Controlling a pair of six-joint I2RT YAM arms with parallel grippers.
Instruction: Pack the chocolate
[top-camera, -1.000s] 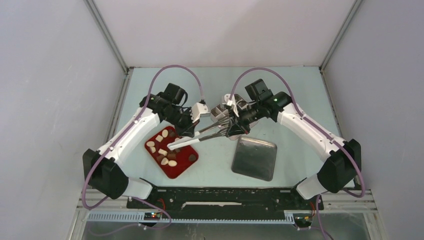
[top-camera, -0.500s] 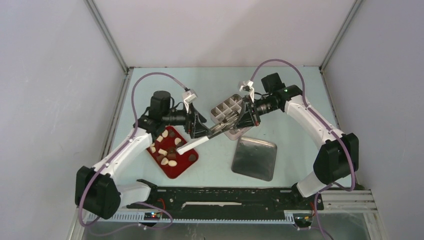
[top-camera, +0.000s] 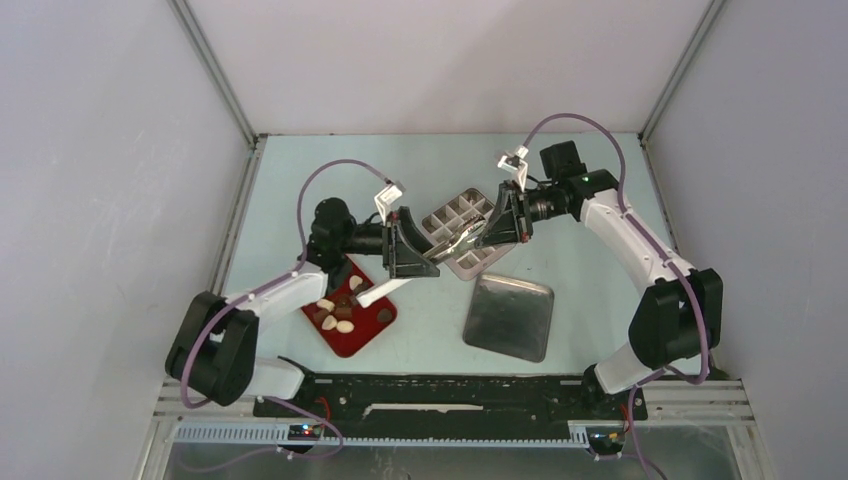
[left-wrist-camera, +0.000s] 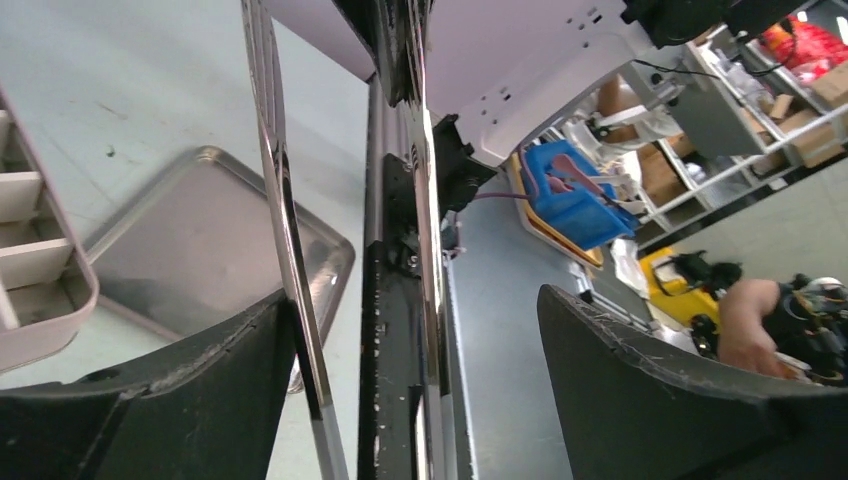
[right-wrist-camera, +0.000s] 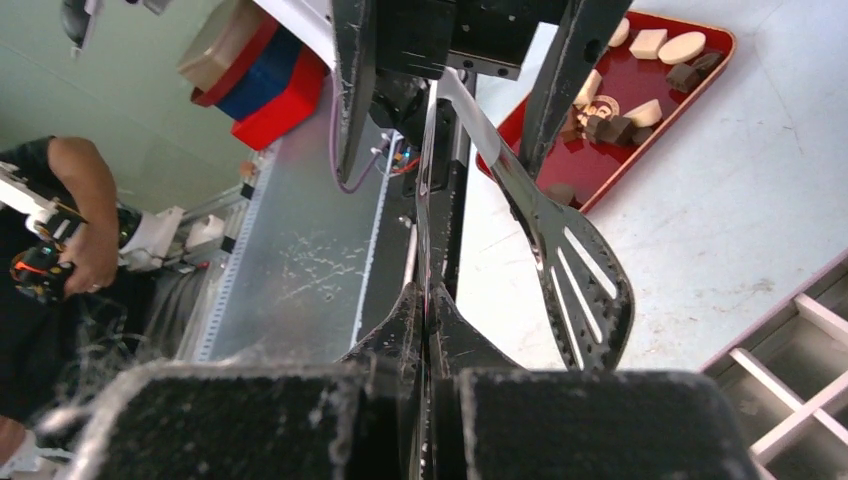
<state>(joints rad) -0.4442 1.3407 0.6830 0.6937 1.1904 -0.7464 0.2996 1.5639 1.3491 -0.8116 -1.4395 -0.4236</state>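
Note:
Chocolate (top-camera: 344, 326), cream ovals and dark lumps, lies in the red tray (top-camera: 357, 348) at front left; the right wrist view shows the pieces (right-wrist-camera: 680, 47) too. Metal tongs (top-camera: 447, 249) with a white handle end hang slantwise above the table between the arms. My right gripper (top-camera: 492, 228) is shut on one tong arm near its head (right-wrist-camera: 430, 300); the other slotted head (right-wrist-camera: 585, 290) spreads free. My left gripper (top-camera: 410, 250) is open, its fingers (left-wrist-camera: 150, 400) wide on either side of both tong arms (left-wrist-camera: 285, 230). One tong arm rests against the left finger.
A pale divided box (top-camera: 462, 235) stands behind the tongs, beneath my right gripper. A flat metal lid (top-camera: 510, 315) lies at front right. The black rail with the arm bases runs along the near edge.
My left gripper has let go of the tongs and opened wide, its wrist turning as the arm moved up and toward the middle. The right arm shifted right, still gripping the tongs.

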